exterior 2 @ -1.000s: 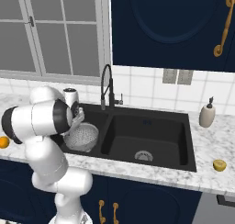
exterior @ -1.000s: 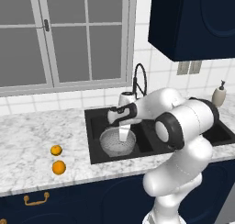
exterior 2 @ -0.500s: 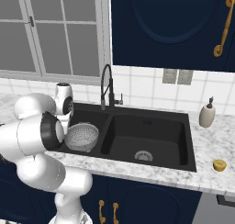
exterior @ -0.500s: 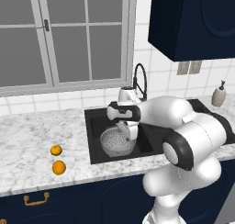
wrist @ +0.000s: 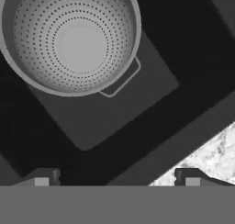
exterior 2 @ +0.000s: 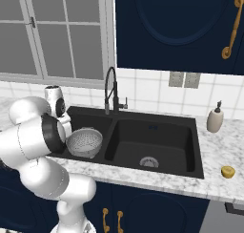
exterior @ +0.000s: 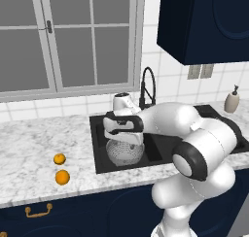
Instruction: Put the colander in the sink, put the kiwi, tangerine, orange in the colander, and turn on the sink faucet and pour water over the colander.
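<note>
At the bottom of the hand view the gripper (wrist: 116,182) stands spread wide, released, with nothing between its 2 fingertips. Above them, in the upper left of that view, the colander (wrist: 71,39) sits upright on the floor of the sink (wrist: 183,48). In the left base view, 2 orange fruits (exterior: 62,177) lie on the marble counter (exterior: 29,153) at middle left, and the faucet (exterior: 148,88) rises behind the basin.

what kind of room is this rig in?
A home kitchen, rendered in simulation. Signs: a black rectangular double-basin sink with a tall black gooseneck faucet set in a white marble countertop, dark navy cabinets above, and a grey perforated metal colander sitting in the left basin.
</note>
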You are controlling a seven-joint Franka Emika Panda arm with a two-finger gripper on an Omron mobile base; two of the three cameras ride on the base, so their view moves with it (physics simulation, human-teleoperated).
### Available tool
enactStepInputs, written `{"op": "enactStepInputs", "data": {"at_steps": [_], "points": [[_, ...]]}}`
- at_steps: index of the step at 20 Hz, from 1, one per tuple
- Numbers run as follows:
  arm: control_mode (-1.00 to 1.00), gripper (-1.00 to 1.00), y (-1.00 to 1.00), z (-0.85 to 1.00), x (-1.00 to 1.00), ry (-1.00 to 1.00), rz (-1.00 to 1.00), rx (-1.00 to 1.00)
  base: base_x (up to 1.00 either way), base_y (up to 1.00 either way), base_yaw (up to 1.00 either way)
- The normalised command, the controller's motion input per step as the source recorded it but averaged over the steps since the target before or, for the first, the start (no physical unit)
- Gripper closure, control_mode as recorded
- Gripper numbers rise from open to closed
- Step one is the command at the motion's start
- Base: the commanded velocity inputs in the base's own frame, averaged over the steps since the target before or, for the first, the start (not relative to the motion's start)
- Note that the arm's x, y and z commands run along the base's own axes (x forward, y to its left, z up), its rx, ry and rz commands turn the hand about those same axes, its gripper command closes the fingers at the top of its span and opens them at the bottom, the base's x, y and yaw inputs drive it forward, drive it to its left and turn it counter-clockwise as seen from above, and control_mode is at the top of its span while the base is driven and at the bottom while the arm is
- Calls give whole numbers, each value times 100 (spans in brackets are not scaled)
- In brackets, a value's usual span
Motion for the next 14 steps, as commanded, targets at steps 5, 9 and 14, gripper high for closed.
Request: {"op": "enactStepInputs", "data": {"at_steps": [5,9,14], "points": [[-100,-100,27,0,0,-5,81,4,0,0,0],[-100,-100,74,14,8,0,39,4,0,0,0],[-100,-100,53,9,6,0,21,4,0,0,0]]}}
